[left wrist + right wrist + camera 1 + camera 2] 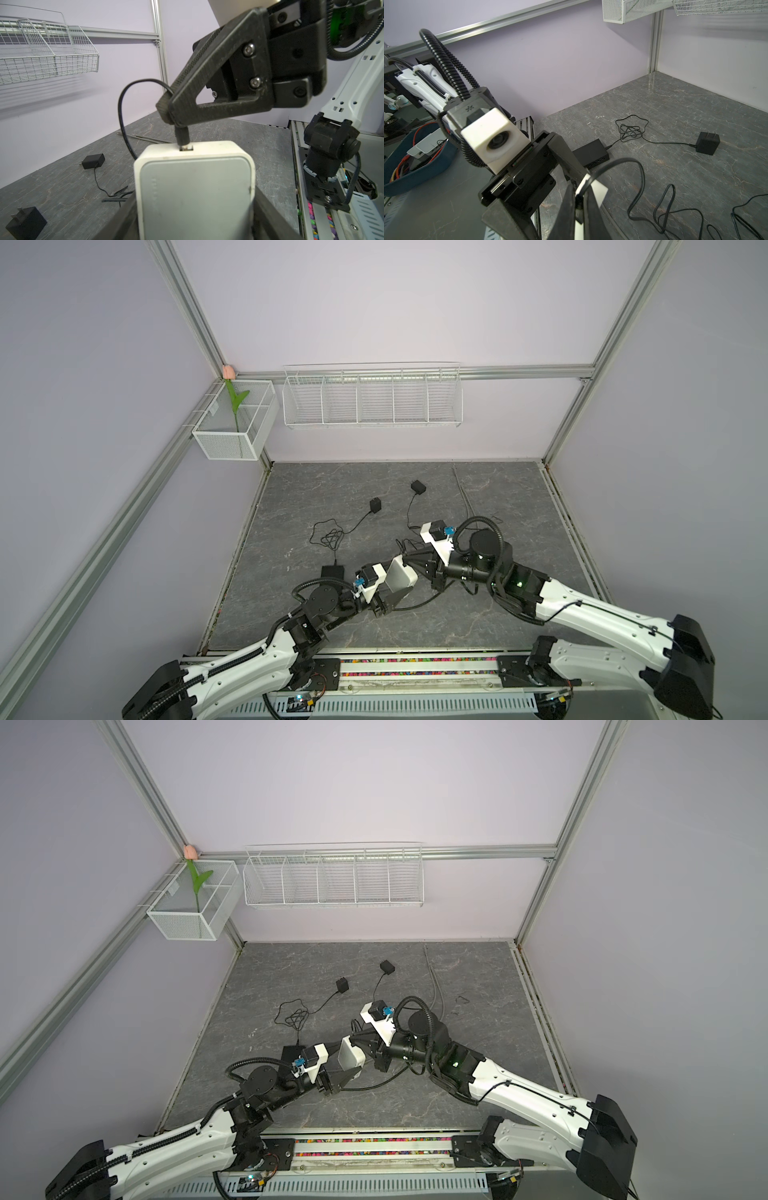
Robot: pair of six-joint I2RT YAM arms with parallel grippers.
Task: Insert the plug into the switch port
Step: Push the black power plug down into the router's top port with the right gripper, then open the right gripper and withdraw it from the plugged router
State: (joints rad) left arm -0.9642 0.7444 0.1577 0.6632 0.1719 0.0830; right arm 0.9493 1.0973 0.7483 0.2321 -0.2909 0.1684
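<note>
Far to the left of the switch and high on the side wall, a white mesh basket is hung, with an artificial tulip stood in it. Just left of the switch, on the dark worktop, a flat black box is laid. A tangled black lead is run from it to a black adapter placed behind and to the left of the switch. Far behind the switch, a white wire shelf is mounted on the back wall.

The switch, a white box, is held off the worktop by the left gripper, whose fingers are clamped against its two sides. In the edge of the switch turned away from that gripper, a small port is seen. The black plug is set end-on at this port, its metal tip standing in the mouth with a strip of bare metal showing outside. The plug is pinched at its rear end by the right gripper, which is closed tight on it just to the right of the switch. The plug's cable is looped out and dropped behind the switch.

A second black adapter is laid well behind the switch, and thin grey rods are laid behind it to the right.
</note>
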